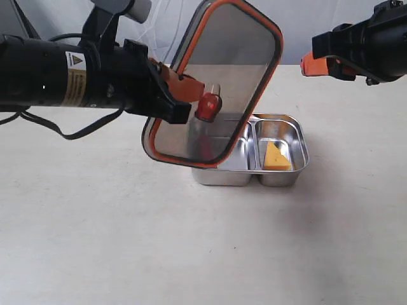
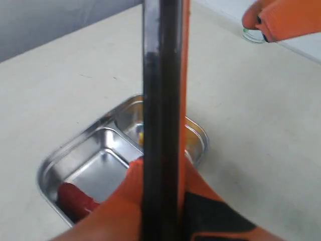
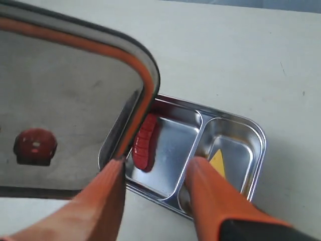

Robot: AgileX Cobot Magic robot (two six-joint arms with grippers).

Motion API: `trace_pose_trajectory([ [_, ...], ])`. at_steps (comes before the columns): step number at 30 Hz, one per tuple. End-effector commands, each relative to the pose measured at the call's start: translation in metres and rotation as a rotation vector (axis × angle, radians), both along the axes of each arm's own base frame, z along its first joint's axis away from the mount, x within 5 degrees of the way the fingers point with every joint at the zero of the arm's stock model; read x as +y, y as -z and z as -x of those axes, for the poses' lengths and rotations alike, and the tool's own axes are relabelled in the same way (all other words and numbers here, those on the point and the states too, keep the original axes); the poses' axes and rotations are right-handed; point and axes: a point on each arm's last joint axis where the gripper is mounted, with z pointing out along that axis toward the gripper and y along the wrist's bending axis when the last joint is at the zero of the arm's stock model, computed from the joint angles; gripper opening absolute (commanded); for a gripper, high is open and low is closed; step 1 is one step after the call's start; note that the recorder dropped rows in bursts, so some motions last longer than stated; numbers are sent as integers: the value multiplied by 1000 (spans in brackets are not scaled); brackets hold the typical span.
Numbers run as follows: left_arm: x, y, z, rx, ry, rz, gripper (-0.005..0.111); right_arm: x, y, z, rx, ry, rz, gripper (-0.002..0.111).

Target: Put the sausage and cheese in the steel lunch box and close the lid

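Exterior view: your left gripper [image 1: 181, 89] clamps the lid [image 1: 219, 82], tilted over the box [image 1: 300, 136]; sausage [image 3: 145, 142] and cheese [image 1: 276, 157] sit inside. Level it, align corners, lower evenly. Right gripper [image 3: 156, 170] hangs open nearby.

From my station I see a pale beige table [image 1: 127, 241], matte, filling most of the exterior view, with soft shadows lying on it near the middle. Behind its far edge stands a light grey-white backdrop [image 1: 299, 25], with faint thread-like lines across it. On the right wrist view the tabletop [image 3: 225, 50] shows a couple of small dark scratches [image 3: 283, 68] toward one side. On the left wrist view I make out a small round white-and-green object [image 2: 252, 35] sitting on the table near its far edge, partly hidden; I cannot tell what it is
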Motion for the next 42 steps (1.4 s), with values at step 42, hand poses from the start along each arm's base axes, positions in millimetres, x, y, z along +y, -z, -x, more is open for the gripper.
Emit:
trace_pose_trajectory([
  [42, -101, 74, -4, -808, 148, -1362, 0, -44, -50, 66, -117, 372, 69, 40],
])
